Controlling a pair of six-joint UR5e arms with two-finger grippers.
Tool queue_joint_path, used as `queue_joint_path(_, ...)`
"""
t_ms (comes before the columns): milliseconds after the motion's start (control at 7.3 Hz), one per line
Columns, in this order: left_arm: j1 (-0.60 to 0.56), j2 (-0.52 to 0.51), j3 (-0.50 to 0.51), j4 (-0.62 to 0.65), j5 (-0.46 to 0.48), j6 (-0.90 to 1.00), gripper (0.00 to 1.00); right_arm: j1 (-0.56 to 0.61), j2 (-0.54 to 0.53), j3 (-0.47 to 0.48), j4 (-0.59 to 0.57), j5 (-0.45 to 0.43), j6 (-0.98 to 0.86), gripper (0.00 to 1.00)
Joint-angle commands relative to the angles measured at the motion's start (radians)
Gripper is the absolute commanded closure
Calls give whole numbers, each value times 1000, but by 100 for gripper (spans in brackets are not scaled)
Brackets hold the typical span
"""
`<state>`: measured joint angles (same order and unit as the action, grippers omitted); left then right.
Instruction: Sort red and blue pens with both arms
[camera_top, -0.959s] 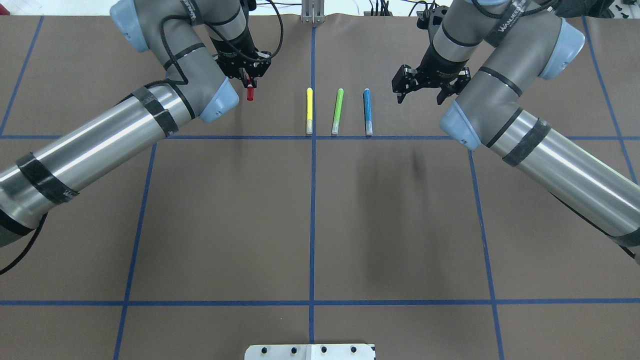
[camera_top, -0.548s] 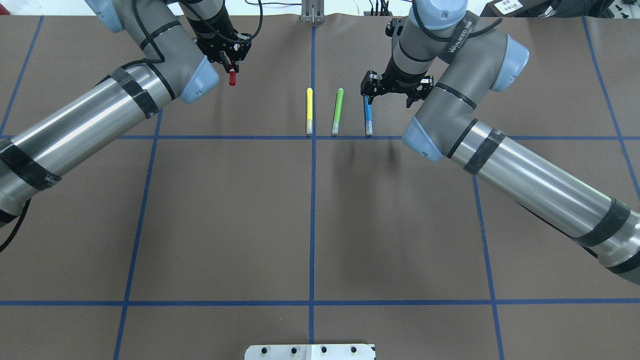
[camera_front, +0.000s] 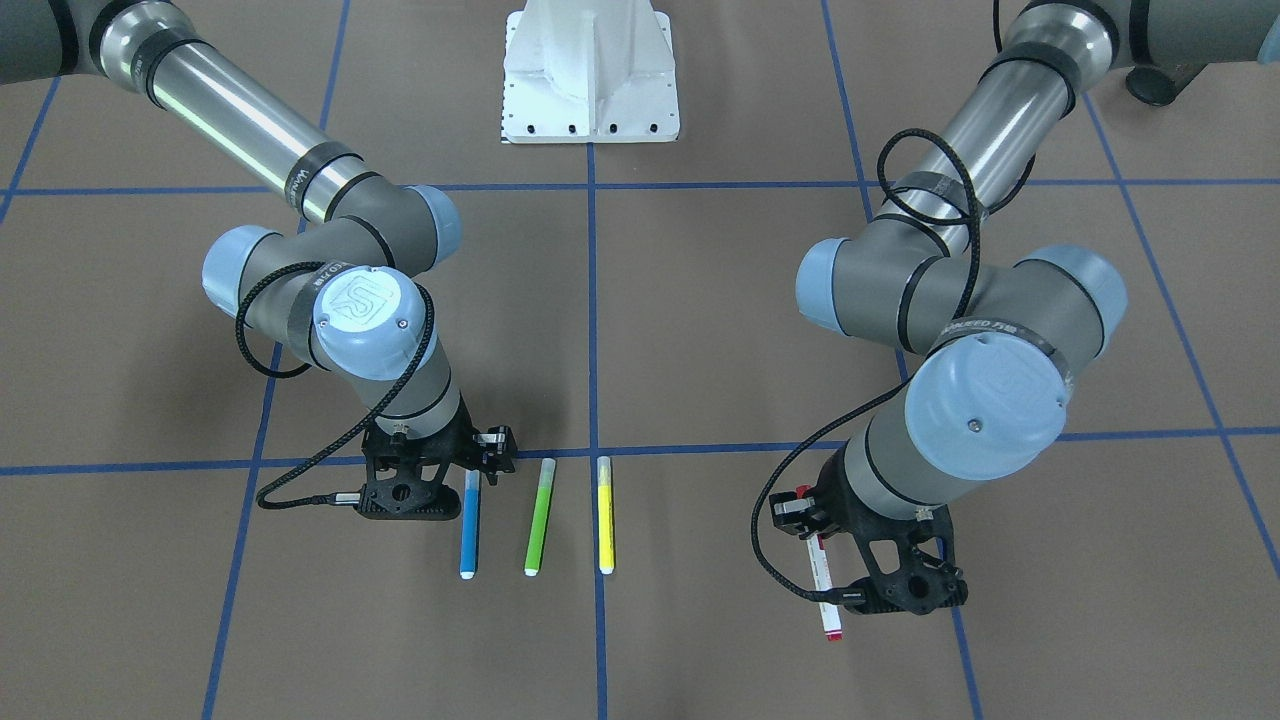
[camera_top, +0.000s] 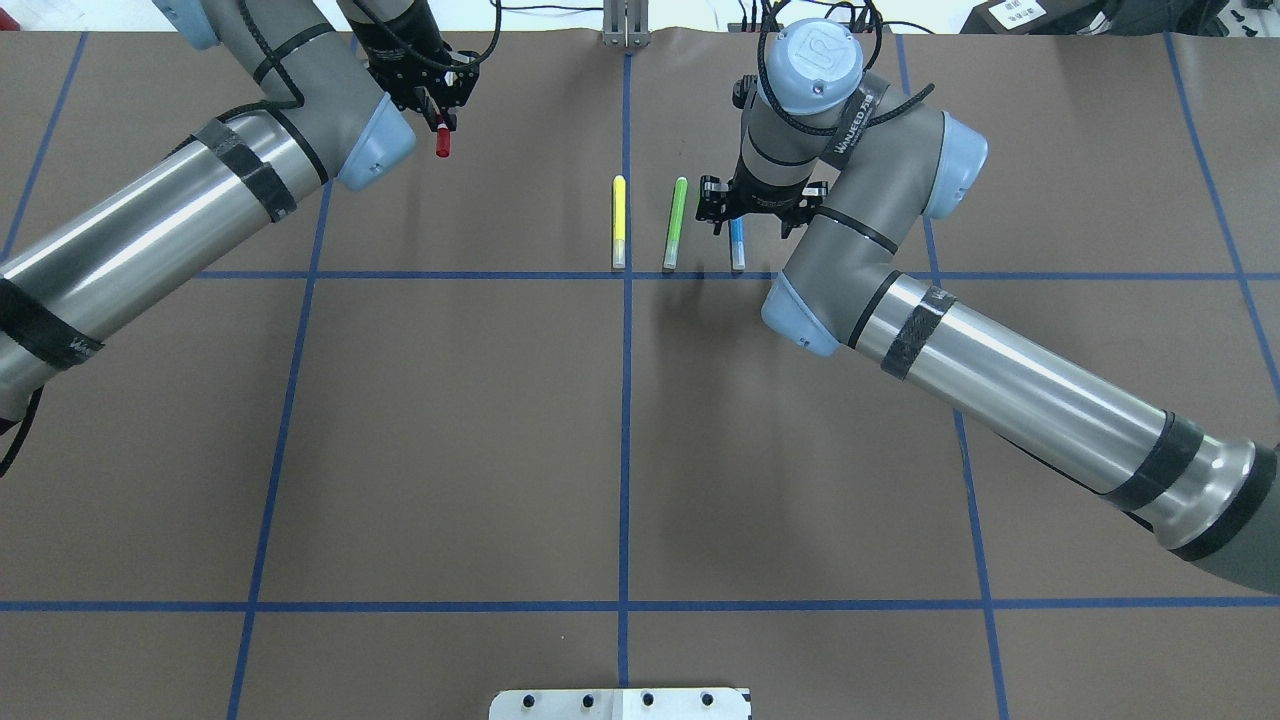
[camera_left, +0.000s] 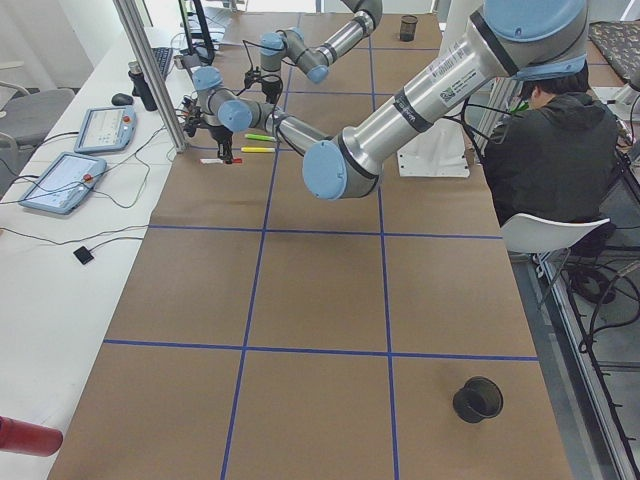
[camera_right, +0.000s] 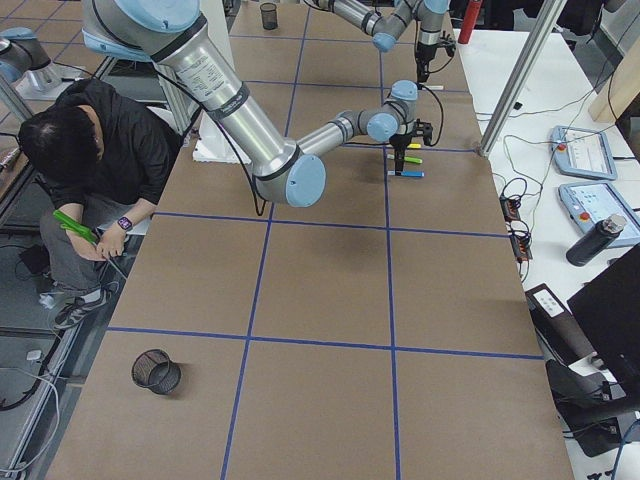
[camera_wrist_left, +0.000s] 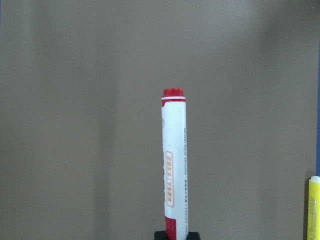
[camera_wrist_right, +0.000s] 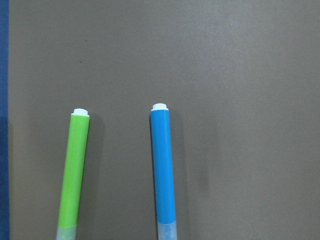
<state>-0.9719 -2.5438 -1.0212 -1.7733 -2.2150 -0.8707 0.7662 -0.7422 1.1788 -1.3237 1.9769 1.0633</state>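
Left pincer (camera_top: 439, 108) gripped white-barrelled, red-capped marker (camera_front: 823, 585) by one end. Right pincer (camera_top: 750, 212) stood wide over bright blue plastic marker (camera_top: 737, 246) lying on brown table (camera_top: 450, 420). Looked light, stiff, slick: you'd take it mid-barrel.

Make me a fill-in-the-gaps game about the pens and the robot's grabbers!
The left gripper holds the ____ pen.
The right gripper has its jaws ____ above the blue pen.
Between the blue pen and the yellow marker lies the ____ marker.
Missing words: red; open; green.
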Motion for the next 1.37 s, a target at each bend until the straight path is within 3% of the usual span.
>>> queue_joint_path(0, -1, 2, 0, 0, 0, 2, 100, -4, 0, -13, 3, -4, -11, 43)
queue_joint_path(411, -1, 4, 0, 0, 1, 5, 100, -4, 1, -79, 104, -3, -23, 43)
queue_joint_path(822, -2, 5, 0, 0, 1, 6, 100, -18, 7, -79, 103, -1, -23, 40)
queue_joint_path(1233, -7, 10, 0, -2, 1, 6, 100, -24, 14, -81, 103, -1, -23, 44)
